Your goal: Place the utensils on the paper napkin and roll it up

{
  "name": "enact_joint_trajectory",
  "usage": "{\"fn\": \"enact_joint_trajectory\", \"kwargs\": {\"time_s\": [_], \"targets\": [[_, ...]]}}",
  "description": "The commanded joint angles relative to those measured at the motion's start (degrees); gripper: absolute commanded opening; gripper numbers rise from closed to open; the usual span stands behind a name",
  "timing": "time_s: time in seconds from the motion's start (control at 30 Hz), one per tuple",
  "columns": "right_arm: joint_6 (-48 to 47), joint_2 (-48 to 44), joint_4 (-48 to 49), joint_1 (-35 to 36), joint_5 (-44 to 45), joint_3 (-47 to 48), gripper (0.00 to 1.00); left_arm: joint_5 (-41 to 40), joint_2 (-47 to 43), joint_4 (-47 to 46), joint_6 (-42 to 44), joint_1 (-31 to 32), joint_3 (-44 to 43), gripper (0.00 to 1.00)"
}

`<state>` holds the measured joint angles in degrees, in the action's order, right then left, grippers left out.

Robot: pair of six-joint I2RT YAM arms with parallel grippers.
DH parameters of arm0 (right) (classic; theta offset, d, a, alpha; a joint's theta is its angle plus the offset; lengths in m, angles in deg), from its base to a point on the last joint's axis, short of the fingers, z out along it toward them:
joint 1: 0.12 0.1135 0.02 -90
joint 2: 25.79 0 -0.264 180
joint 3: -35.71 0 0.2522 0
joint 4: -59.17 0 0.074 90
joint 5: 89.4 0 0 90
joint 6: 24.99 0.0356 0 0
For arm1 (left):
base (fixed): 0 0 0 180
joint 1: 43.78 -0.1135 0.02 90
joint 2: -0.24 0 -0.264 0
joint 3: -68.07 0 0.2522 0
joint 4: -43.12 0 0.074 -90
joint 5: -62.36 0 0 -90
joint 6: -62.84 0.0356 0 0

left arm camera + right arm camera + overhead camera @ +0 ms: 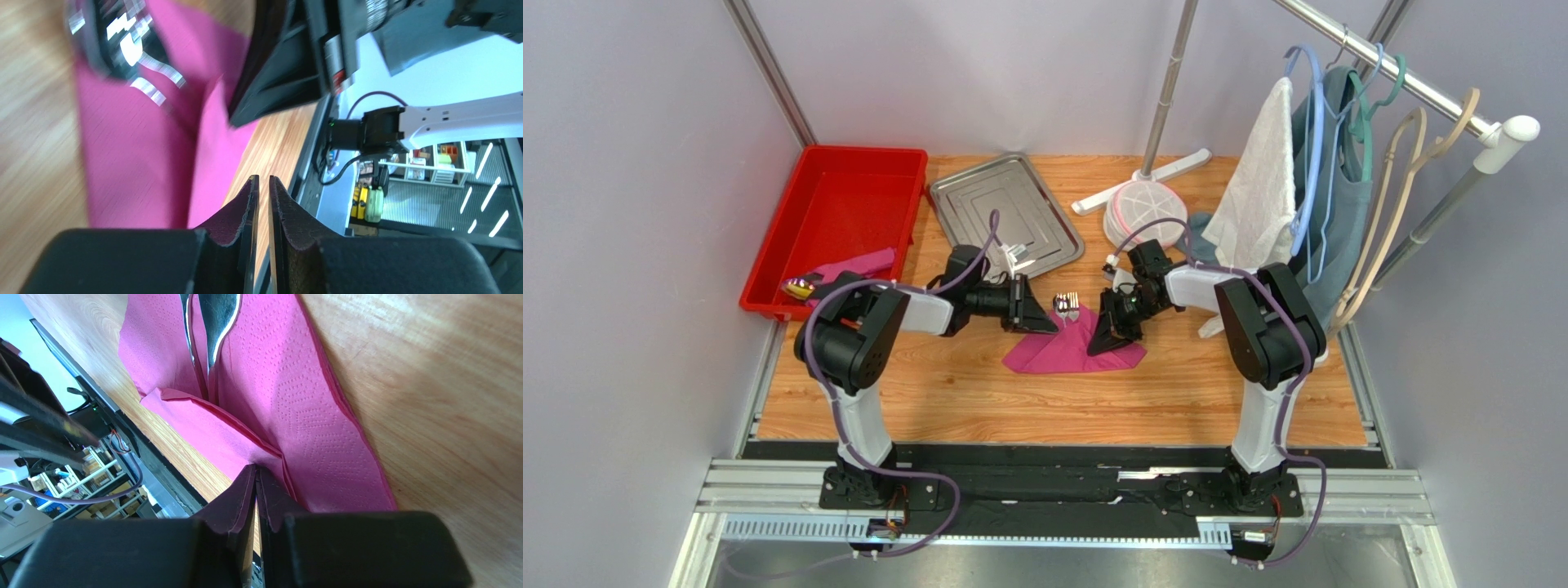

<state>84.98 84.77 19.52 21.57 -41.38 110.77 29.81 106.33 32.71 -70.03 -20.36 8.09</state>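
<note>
- Red bin (844, 208): far-left corner of the bench, along the left edge.
- Steel tray (995, 202): flat at the far edge, just right of the bin.
- Left pincer (1028, 306): reaches rightward over mid-bench, tip at the left side of the paper napkin (1059, 352). Left wrist view: jaws narrow, a thin slit with bench wood showing through and nothing between them.
- Utensils (1066, 303): between the two pincers, at the napkin's far corner. Right wrist view: shiny metal ends (212, 324) lie in a crease of the pink sheet. Left wrist view: only blurred glints (132, 49) on the napkin, so I can't tell how many pieces.
- Napkin: mid-bench and well clear of all edges, not flat. It is creased, with a flap (202, 419) folded over toward the near edge.
- Right pincer (1109, 337): down on the napkin's right part. Right wrist view: jaws narrow, fingertips (245, 478) nipped on a raised fold of the napkin.
- White towel (1257, 184): hangs from the rack (1406, 80) at the far-right corner, next to the hangers.
</note>
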Motion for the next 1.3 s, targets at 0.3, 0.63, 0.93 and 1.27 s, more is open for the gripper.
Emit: {"fn": "enact_joint_trajectory", "kwargs": {"time_s": [0.3,0.63,0.93,1.27], "targets": [[0.16,0.62,1.37,0.28,0.49,0.14,0.10,-5.85,12.48,-31.38,-17.95,4.79,-2.30,0.15],[0.60,0.44,1.28,0.28,-0.12,0.23,0.10,-9.81,16.61,-30.60,-18.74,4.79,-2.74,0.09],[0.95,-1.84,0.84,0.28,-1.62,1.28,0.12,-9.81,17.31,-27.08,-16.81,3.92,-2.30,0.06],[-3.17,-9.40,-8.55,-1.65,6.37,3.30,0.43,-9.37,17.67,-25.32,-15.66,3.65,-2.47,0.05]]}}
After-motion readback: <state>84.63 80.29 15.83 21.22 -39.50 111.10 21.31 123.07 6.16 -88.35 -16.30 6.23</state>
